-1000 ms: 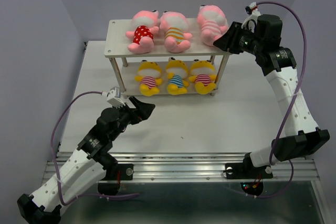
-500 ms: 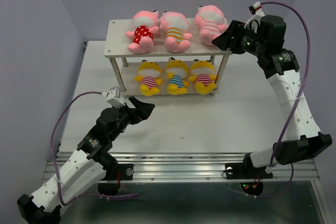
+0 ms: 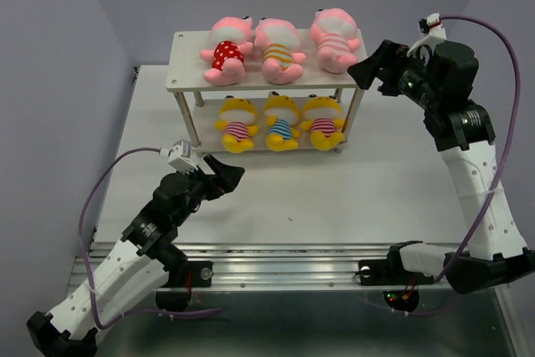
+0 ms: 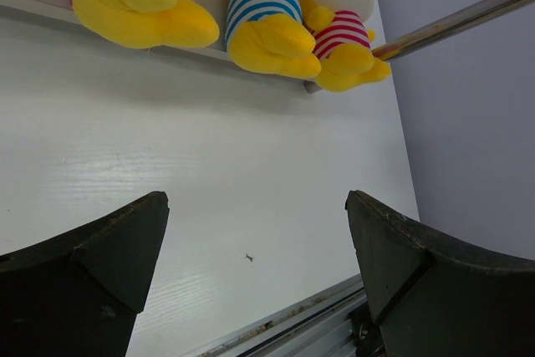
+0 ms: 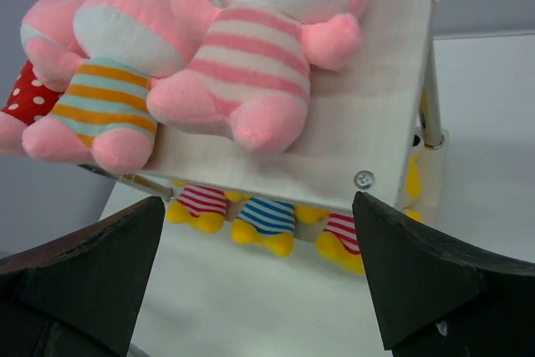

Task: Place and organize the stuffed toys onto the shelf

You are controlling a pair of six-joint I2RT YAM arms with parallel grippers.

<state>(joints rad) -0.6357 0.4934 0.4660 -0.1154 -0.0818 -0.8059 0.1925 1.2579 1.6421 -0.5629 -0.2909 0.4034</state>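
Seeing three pink toys (image 3: 280, 49) lined up on top of the shelf (image 3: 185, 64), three yellow toys (image 3: 282, 120) underneath, plus left gripper (image 3: 230, 175) and right gripper (image 3: 368, 71) both spread wide, pinching nothing.

Bright, even light, soft shadows under the shelf (image 3: 185, 60), wrist views sharp, faint sheen on table (image 4: 209, 165)

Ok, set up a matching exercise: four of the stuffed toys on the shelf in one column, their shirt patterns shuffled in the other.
Toys, placed as the top view shows them:
1. top-left pink toy
2. top-middle pink toy
3. top-right pink toy
4. lower-middle yellow toy

Shirts:
a. blue and white stripes
b. red with white dots
c. pink and white stripes
d. orange and pale blue stripes

Pairs: 1-b, 2-d, 3-c, 4-a
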